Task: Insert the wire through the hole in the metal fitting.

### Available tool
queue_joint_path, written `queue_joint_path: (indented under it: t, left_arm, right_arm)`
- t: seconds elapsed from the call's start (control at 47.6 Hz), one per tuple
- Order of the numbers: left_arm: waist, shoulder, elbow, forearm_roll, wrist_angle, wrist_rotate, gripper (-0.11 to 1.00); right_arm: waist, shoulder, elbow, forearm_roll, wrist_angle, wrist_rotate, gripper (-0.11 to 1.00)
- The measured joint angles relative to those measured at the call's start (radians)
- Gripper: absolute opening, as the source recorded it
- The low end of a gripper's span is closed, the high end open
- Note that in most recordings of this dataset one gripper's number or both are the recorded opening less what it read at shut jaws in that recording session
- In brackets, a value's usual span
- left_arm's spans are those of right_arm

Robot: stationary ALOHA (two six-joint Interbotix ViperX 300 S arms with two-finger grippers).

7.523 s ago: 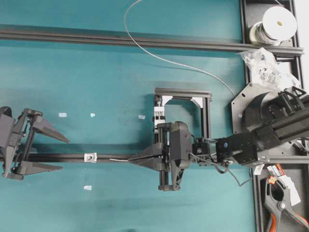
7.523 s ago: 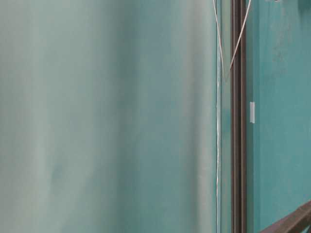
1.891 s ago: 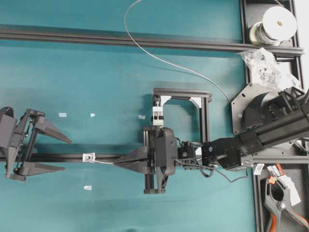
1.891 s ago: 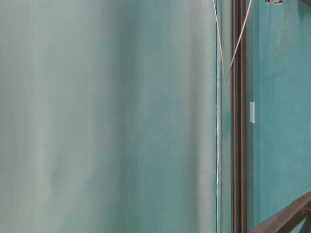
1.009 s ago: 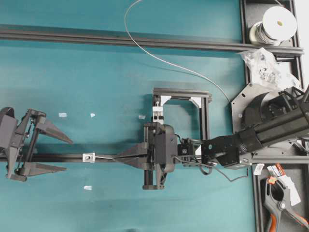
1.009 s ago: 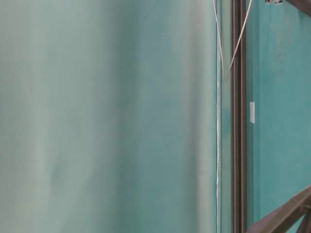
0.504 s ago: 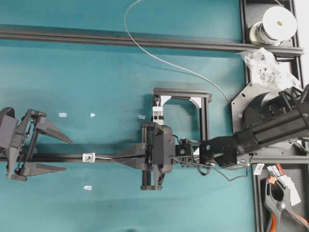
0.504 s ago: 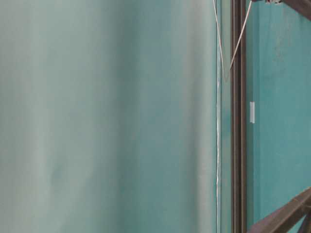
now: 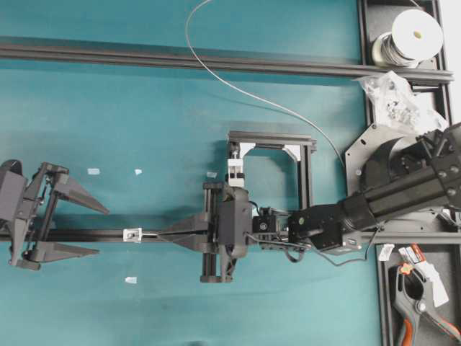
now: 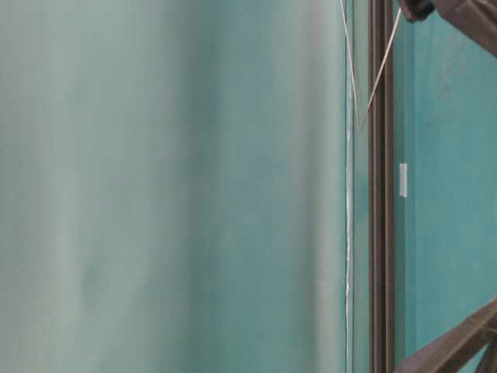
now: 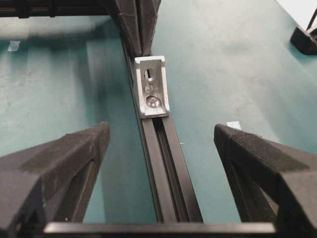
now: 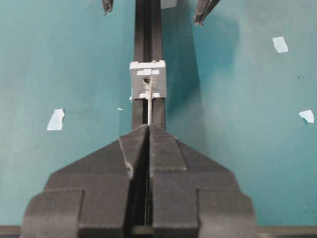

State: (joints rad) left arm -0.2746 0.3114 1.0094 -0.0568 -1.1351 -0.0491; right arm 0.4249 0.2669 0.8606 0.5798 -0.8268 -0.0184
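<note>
The metal fitting (image 9: 132,234) is a small silver piece sitting on the black rail (image 9: 86,236). My right gripper (image 9: 161,236) is shut on the wire (image 9: 238,90), just right of the fitting. In the right wrist view the wire's short straight end (image 12: 149,106) runs from the gripper (image 12: 149,127) up to the hole in the fitting (image 12: 147,79). My left gripper (image 9: 102,231) stands open at the left, straddling the rail. In its wrist view the fitting (image 11: 152,87) lies ahead of the open gripper (image 11: 162,131), and no wire end shows on this side.
A second long rail (image 9: 180,59) crosses the back. A black frame (image 9: 272,137) with a white-silver block (image 9: 236,169) stands behind my right gripper. A wire spool (image 9: 414,32), plastic bag (image 9: 392,94) and clamp (image 9: 418,303) are at the right. Tape scraps (image 9: 93,171) dot the mat.
My right gripper has slid left along the rail with the wire, bringing the free end up to the fitting. The left gripper has barely moved.
</note>
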Motion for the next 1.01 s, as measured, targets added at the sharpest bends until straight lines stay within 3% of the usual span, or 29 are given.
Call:
queue_joint_path:
  t: [1.009]
  left_arm:
    - [0.028, 0.000, -0.061, 0.000, 0.098, -0.008, 0.76]
  right_arm:
    - [-0.032, 0.043, -0.061, -0.044, -0.015, -0.014, -0.01]
